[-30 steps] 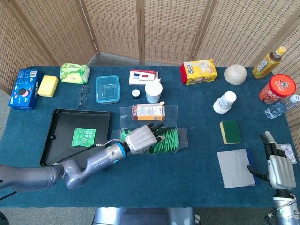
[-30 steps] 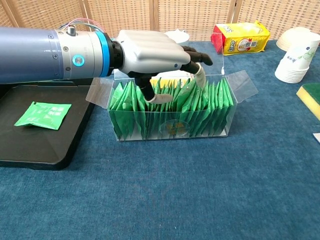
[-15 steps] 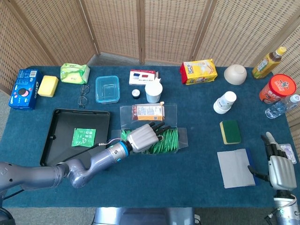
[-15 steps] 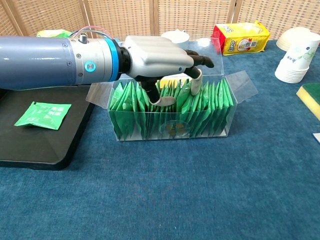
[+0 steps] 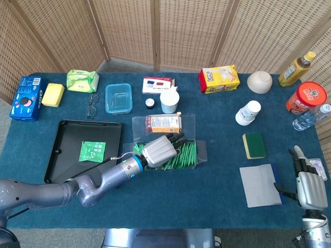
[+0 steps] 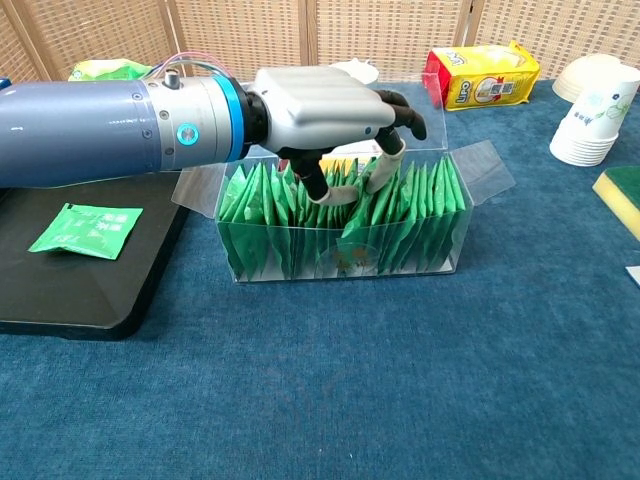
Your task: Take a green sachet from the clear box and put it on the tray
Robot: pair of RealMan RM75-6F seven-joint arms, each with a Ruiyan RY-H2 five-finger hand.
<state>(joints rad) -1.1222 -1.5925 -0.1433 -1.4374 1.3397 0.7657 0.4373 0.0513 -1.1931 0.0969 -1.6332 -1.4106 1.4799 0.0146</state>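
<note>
The clear box (image 5: 200,150) (image 6: 482,168) stands mid-table, packed with upright green sachets (image 5: 185,156) (image 6: 262,230). My left hand (image 5: 158,150) (image 6: 320,98) reaches over it from the left, its fingers dipped among the sachets. Thumb and a finger pinch the top of one sachet (image 6: 358,212), which leans out of line. To the left lies the black tray (image 5: 67,127) (image 6: 60,295), with one green sachet (image 5: 92,151) (image 6: 86,230) lying flat on it. My right hand (image 5: 308,188) rests at the table's near right corner, fingers straight and holding nothing.
An orange packet (image 5: 164,123) in a clear case lies just behind the box. A white cup (image 5: 169,102) and a blue container (image 5: 118,97) stand further back. To the right are a green sponge (image 5: 254,145), a grey cloth (image 5: 260,185) and stacked paper cups (image 5: 248,112).
My left hand's thumb and finger have drawn closer together inside the box, and one sachet between them has tipped out of line. The right hand has not moved.
</note>
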